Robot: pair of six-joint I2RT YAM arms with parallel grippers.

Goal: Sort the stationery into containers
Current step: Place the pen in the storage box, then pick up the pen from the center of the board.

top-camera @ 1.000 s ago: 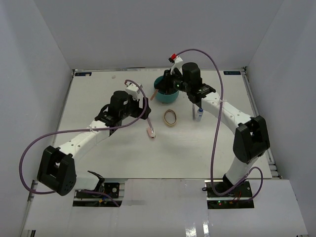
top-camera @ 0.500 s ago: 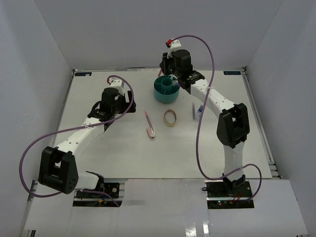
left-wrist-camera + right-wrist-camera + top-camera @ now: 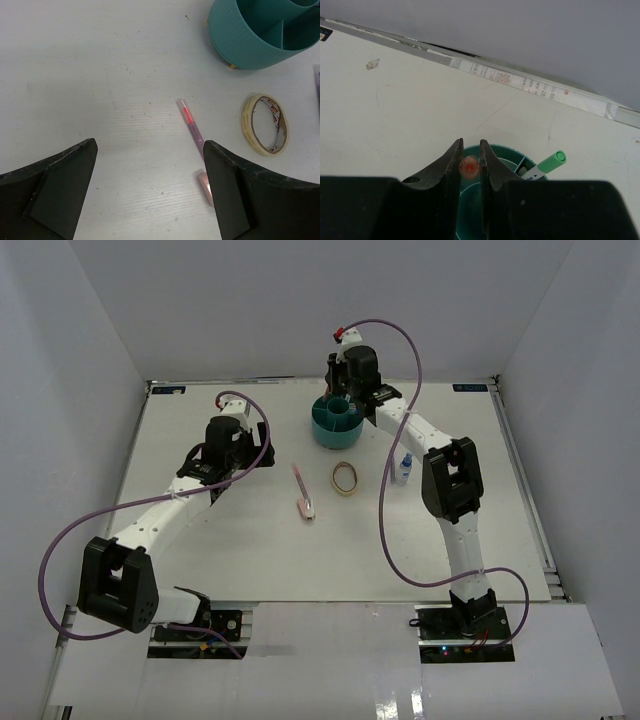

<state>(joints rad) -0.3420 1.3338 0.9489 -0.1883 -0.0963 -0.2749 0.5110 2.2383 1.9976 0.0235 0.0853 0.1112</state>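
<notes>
Orange-capped pen sits pinched in the right gripper, poised over the teal organizer at the table's far side, where a green-capped pen stands in a ring compartment. Next, lower it into a compartment and release. The left gripper hangs spread and empty above the pink pen.

A white tabletop is enclosed on three sides by plain pale grey walls; a labelled rail is fixed along its far edge.
</notes>
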